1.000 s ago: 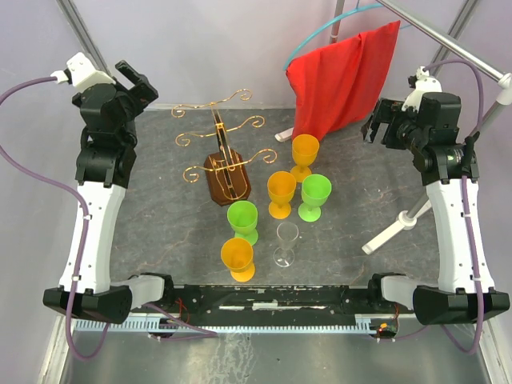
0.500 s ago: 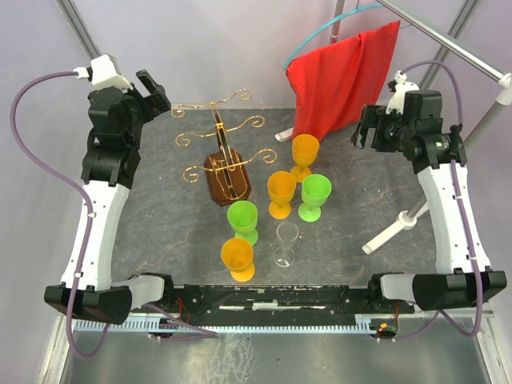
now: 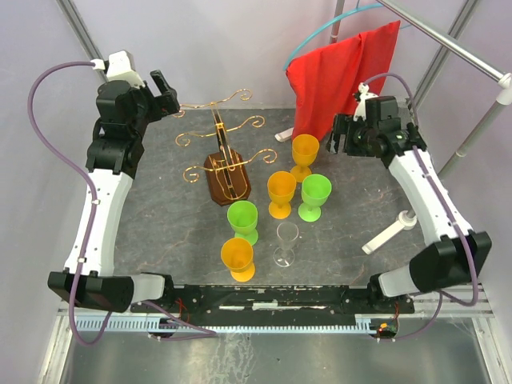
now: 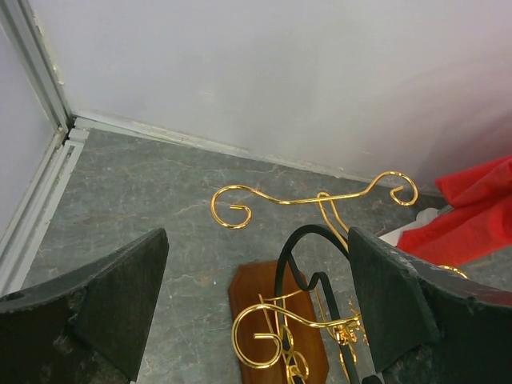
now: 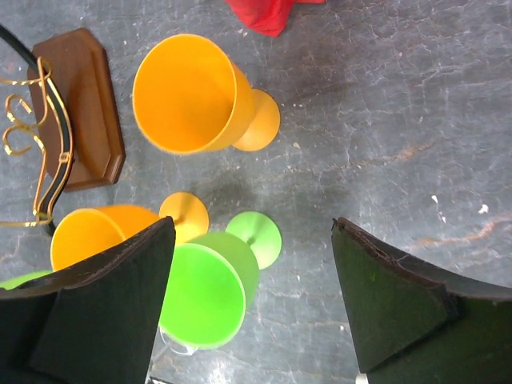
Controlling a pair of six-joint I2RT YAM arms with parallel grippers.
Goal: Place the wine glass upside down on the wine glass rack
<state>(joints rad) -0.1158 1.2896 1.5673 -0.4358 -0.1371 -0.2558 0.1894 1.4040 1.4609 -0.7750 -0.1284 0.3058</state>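
Two robot arms hover above a grey stone-patterned tabletop (image 3: pixel 160 216), neither holding anything. The left gripper (image 4: pixel 256 240) hangs to the left of the wine glass rack (image 3: pixel 227 178) at the back left, and the right gripper (image 5: pixel 252 232) looks down on a cluster of coloured goblets. Both sets of jaws stand wide apart and empty, which reads as readiness for a first grasp.

The clear wine glass (image 3: pixel 286 244) stands upright on its foot near the front edge. It is just right of the front orange goblet (image 3: pixel 238 258) and well apart from the rack. It has yet to be lifted and turned over. The right arm sits nearer to it, so that arm looks the likelier one to make the pick. The left arm's post beside the rack may be meant for steadying or receiving the glass.

The count is one clear glass, three orange goblets and two green goblets (image 3: pixel 316 194), all upright. The single rack has a dark wooden base and three tiers of curled gold wire arms, none of them carrying a glass. A red cloth (image 3: pixel 344 76) hangs from a rail behind. The plastic goblets crowd the glass on its far side, which leaves the clearest approach from the front or from above.
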